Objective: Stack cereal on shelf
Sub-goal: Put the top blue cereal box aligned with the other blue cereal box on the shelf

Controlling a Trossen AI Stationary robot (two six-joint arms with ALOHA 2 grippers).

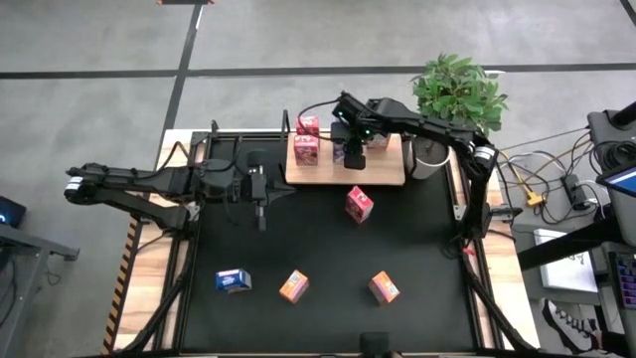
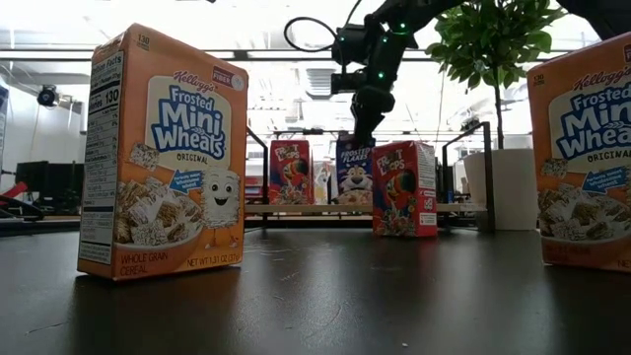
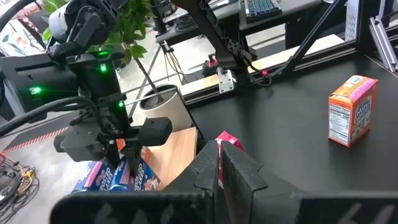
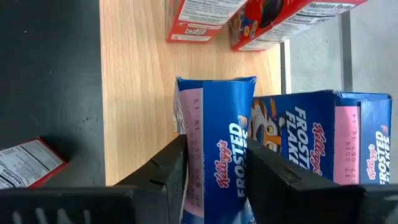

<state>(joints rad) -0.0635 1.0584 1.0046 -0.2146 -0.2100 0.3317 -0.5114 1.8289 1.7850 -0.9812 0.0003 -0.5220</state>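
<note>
The shelf point(image 1: 390, 164) lies at the table's far edge. Two red cereal boxes point(image 1: 306, 149) stand on its left part. My right gripper point(image 4: 217, 165) reaches down over the shelf's middle and is shut on a blue cereal box point(image 4: 219, 124). A second blue box point(image 4: 323, 143) stands right beside that one. On the black table are a red box point(image 1: 359, 204), a blue box point(image 1: 234, 280) and two orange boxes point(image 1: 293, 286), point(image 1: 384, 287). My left gripper point(image 1: 260, 214) is shut and hangs over the table left of the shelf, holding nothing. My right gripper has the blue box between its two fingers point(image 4: 171, 165), which lie against two opposite sides of the box point(image 4: 194, 149). The fingers slant down from above. The box stands upright with its bottom on the shelf point(image 2: 355, 170), close beside the second blue box.
A potted plant point(image 1: 459, 89) in a white pot point(image 1: 429, 154) stands just right of the shelf. Black frame posts point(image 2: 485, 173) rise at the table's far edge. Cables and equipment lie beyond the right edge. The middle of the table between the loose boxes is bare.
</note>
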